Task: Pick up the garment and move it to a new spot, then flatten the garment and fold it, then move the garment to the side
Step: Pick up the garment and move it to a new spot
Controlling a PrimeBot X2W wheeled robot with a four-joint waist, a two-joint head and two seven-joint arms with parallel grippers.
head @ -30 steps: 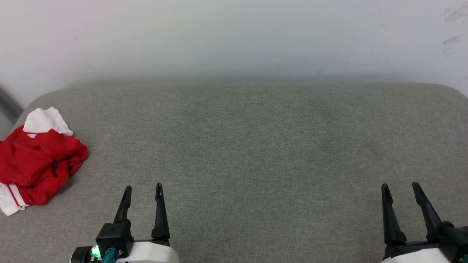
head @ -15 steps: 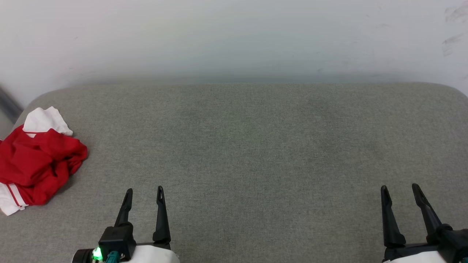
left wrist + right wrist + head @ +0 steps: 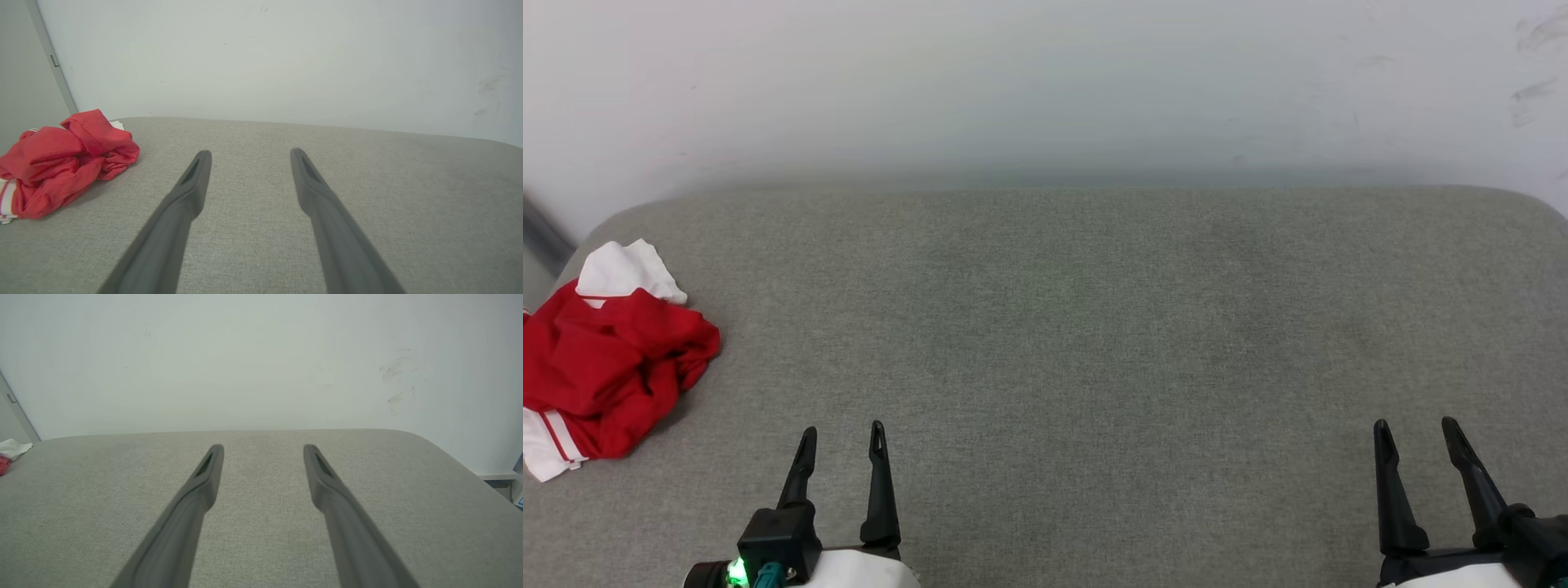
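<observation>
Grey cushion [image 3: 1094, 327]: garment [image 3: 605, 359] unmoved; left end effector [image 3: 841, 429] and right end effector [image 3: 1414, 425], both released, retreated slightly.

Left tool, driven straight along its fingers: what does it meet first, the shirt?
Not the garment; it lies well left of the line of the left tool. The way looks free above the grey cushion, so the white wall behind probably comes first, though depth is unclear.

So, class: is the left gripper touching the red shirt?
Apart. The head view shows the open left gripper separated from the shirt by a stretch of bare grey surface. The left wrist view shows the same gap.
</observation>
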